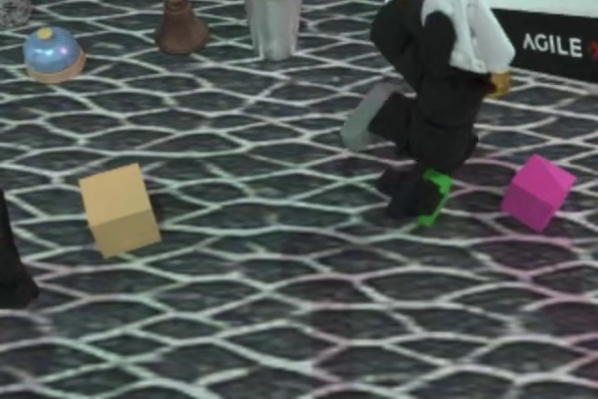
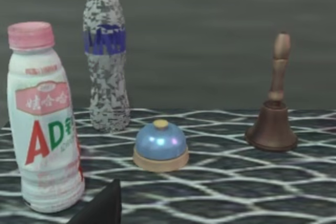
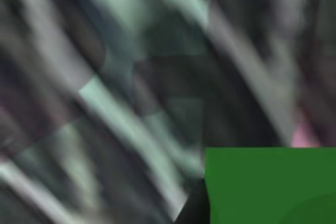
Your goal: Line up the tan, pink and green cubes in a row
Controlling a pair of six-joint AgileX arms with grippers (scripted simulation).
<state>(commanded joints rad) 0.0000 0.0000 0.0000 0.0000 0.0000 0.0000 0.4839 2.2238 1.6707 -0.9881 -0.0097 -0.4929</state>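
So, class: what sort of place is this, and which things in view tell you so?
Likely a rendered tabletop test scene, not a real room: a patterned table holds scattered props, namely plain cubes like the tan cube, a call bell and a steel cup, with the right gripper working among them.

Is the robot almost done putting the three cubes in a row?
Not yet. No row shows: the tan cube sits far left and the pink cube far right. The right hand is down at the green cube between them. The left hand waits at the left edge.
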